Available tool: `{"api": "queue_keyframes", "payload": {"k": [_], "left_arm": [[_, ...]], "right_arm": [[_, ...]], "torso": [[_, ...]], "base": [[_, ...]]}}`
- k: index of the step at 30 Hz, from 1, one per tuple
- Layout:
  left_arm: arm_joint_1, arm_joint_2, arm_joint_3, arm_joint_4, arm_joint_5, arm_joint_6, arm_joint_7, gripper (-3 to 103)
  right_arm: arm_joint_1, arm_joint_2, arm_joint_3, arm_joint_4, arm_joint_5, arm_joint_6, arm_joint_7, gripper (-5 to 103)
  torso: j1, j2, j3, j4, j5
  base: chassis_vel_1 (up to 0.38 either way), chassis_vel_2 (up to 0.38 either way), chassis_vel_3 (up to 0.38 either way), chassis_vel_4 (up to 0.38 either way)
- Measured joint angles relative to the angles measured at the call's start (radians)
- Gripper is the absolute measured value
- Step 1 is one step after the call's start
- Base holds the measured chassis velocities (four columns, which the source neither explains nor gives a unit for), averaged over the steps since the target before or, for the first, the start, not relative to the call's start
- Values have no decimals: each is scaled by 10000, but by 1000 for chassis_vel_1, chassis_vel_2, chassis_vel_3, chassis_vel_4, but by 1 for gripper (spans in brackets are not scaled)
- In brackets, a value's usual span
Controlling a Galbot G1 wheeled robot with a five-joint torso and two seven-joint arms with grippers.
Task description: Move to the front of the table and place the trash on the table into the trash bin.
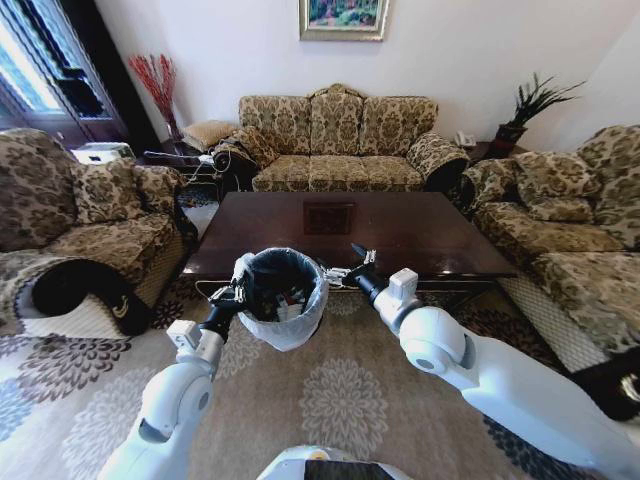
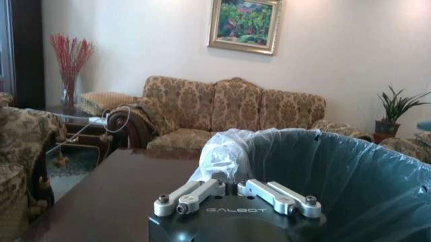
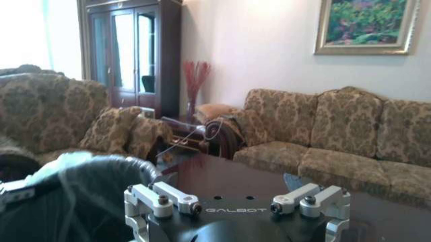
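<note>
Our left gripper (image 1: 238,283) clenches the bin (image 1: 284,296) rim, holding it at the table (image 1: 400,235) edge for easy drops. Our right gripper (image 1: 357,262) hangs open beside it (trash (image 1: 288,298) already lies inside).

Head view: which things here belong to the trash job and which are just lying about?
Job:
- table
- trash bin, trash inside, held at its rim by left tool
- right tool, open beside the bin

Lying about:
- sofa
- painting
- potted plant
</note>
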Motion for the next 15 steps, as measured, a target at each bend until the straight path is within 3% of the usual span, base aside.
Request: {"api": "queue_keyframes", "payload": {"k": [7,15], "left_arm": [[-55,-59,-31,200,233,335,-28,3],[-64,-86,-15,573,413,325,-141,3]], "right_arm": [[498,16,946,285,743,602,-225,100],[262,-337,2219,124,1030,624,-195,100]], "torso": [[23,-3,12,5,-2],[2,13,4,3,-1]], "base": [[-48,56,50,-41],[30,11,12,18]]}}
